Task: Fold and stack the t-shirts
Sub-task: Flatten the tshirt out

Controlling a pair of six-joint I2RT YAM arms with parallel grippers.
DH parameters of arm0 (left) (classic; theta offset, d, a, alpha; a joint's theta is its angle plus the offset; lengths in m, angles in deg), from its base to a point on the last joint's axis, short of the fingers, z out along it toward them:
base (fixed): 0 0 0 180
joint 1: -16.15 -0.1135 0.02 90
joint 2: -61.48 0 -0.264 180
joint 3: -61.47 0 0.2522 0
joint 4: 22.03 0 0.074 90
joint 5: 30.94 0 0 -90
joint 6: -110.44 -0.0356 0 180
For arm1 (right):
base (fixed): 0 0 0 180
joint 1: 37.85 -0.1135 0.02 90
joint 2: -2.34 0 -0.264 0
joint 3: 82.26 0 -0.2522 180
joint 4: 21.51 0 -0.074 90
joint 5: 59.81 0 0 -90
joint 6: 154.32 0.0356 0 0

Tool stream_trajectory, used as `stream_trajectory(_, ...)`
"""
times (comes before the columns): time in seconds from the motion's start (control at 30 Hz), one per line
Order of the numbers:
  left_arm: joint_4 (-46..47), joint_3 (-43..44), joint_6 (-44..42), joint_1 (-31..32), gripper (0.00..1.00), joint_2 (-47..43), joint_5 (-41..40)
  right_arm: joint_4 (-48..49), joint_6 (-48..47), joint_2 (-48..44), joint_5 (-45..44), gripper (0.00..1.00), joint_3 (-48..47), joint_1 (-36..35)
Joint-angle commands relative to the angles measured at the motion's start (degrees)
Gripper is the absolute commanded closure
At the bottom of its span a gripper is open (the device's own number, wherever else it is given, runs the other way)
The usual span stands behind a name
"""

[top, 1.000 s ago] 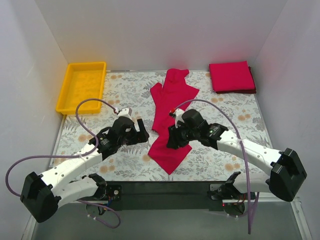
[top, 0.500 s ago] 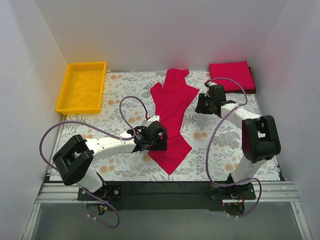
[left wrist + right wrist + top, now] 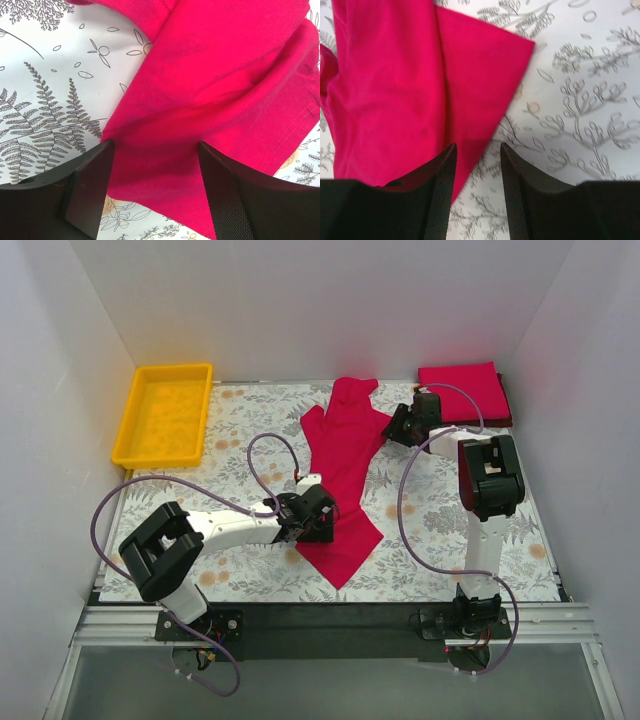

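Note:
One crimson t-shirt (image 3: 345, 450) lies stretched lengthwise down the middle of the patterned table; a second, folded t-shirt (image 3: 462, 392) rests at the back right corner. My left gripper (image 3: 322, 520) is low at the long shirt's left edge. In the left wrist view the left gripper (image 3: 155, 145) is open, its fingers straddling the red cloth (image 3: 225, 75), which lies flat between them. My right gripper (image 3: 397, 427) is at the shirt's right corner. In the right wrist view the right gripper (image 3: 477, 146) is open, with the cloth's (image 3: 395, 100) edge running between its fingers and bare table on the right of the gap.
A yellow plastic tray (image 3: 172, 369) stands at the back left. White walls enclose the table on three sides. Purple cables loop off both arms above the table surface.
The left gripper has slid right onto the shirt's lower left edge and narrowed a little. The right arm has swung from the shirt's middle out to its back right corner.

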State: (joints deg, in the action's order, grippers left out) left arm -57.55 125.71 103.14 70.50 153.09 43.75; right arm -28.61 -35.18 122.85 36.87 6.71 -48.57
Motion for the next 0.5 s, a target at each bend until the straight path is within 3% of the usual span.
stream_trajectory(0.0, 0.23, -0.38, -0.34, -0.03, 0.34, 0.67, -2.0, 2.22, 5.74, 4.54, 0.88, 0.53, -2.88, -0.18)
stream_trajectory(0.1, -0.03, -0.64, -0.69, -0.03, 0.39, 1.37, -3.14, 2.66, 8.64, 7.45, 1.32, 0.52, -4.37, -0.26)
stream_trajectory(0.2, -1.78, -0.3, -0.78, -0.12, 0.53, 2.51, -4.81, 2.75, 11.02, 9.47, 0.71, 0.56, -4.99, -0.26)
stream_trajectory(0.3, -3.81, -0.29, -0.61, -1.43, 0.77, 3.4, -5.08, 2.84, 11.55, 9.22, -1.22, 0.8, -4.38, -0.27)
stream_trajectory(0.33, -4.17, -0.38, -0.78, -1.96, 0.83, 3.48, -5.17, 2.75, 11.46, 8.78, -1.92, 0.98, -3.85, -0.27)
stream_trajectory(0.4, -5.13, -0.56, -0.96, -3.8, 1.0, 3.57, -5.26, 2.66, 10.59, 6.86, -3.59, 0.99, -1.75, -0.09)
stream_trajectory(0.47, -5.84, -0.82, -1.57, -5.56, 1.0, 3.66, -5.34, 2.66, 9.88, 4.66, -4.39, 0.99, 1.58, 0.26)
